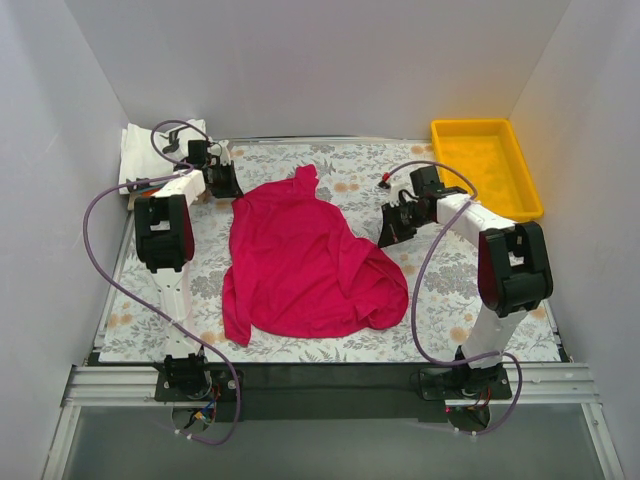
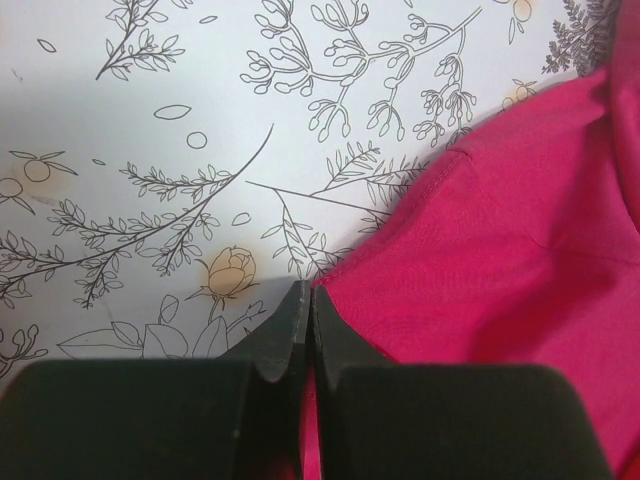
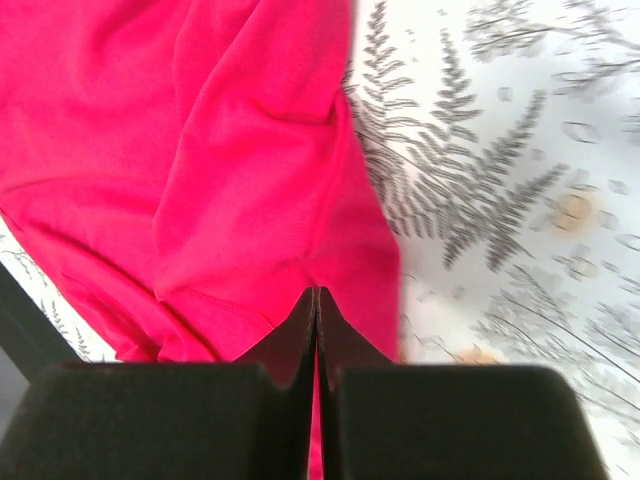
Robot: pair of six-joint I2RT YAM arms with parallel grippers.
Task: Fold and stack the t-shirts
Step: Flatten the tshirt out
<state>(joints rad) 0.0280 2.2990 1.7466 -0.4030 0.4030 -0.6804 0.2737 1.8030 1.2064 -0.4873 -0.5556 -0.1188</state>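
The magenta-red t-shirt (image 1: 300, 265) lies rumpled and partly spread in the middle of the floral table cover. My left gripper (image 1: 228, 188) sits at its far left corner. In the left wrist view the gripper (image 2: 307, 292) is shut, with the shirt's hem (image 2: 500, 240) pinched between the jaws. My right gripper (image 1: 390, 232) is at the shirt's right edge. In the right wrist view it (image 3: 317, 292) is shut and empty, above the shirt (image 3: 200, 150). A white folded cloth (image 1: 135, 150) lies at the back left corner. Edges of the orange and light blue shirts show under it.
A yellow plastic tray (image 1: 528, 175) stands at the back right corner. White walls close in the table on three sides. The left arm's cable loops over the white cloth. The floral table cover (image 1: 450, 300) shows around the shirt.
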